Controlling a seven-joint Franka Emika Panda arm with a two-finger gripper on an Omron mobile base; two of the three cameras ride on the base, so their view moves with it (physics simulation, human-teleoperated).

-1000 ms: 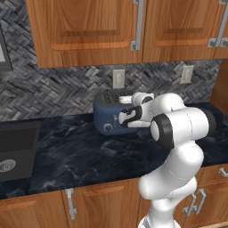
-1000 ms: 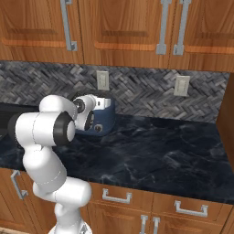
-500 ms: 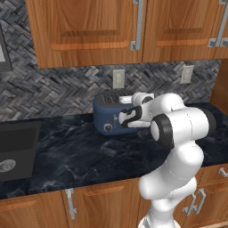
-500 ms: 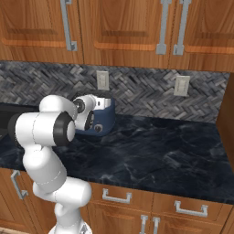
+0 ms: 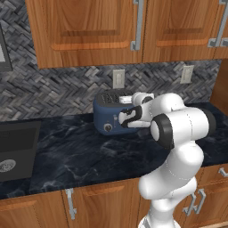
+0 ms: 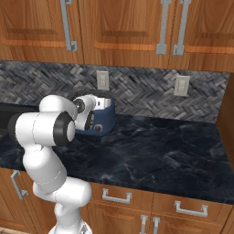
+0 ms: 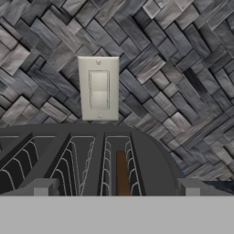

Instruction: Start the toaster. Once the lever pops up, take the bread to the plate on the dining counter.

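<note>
1. The gripper (image 7: 116, 188) stands spread to its widest, nothing between the jaws and nothing gripped; in the hand view one small grey fingertip (image 7: 42, 187) sits low at the left and its mate low at the right, both over the black slotted top of the toaster (image 7: 87, 155).
2. Whether the fingertips touch that top cannot be told (they sit right at the bottom of the view).
3. The bread (image 7: 121, 173) stands on edge down inside one slot, a thin brown strip between the two fingertips.
4. In the left base view the hand is at the toaster (image 5: 109, 116), which is dark blue and stands on the black worktop (image 5: 75, 156) against the herringbone backsplash (image 5: 53, 91), below a wall switch (image 5: 118, 78).
5. In the right base view the arm covers much of the toaster (image 6: 103, 119).
6. Compared with the frames a second and half a second back, nothing has shifted: arm, toaster and jaws are as they were.
</note>
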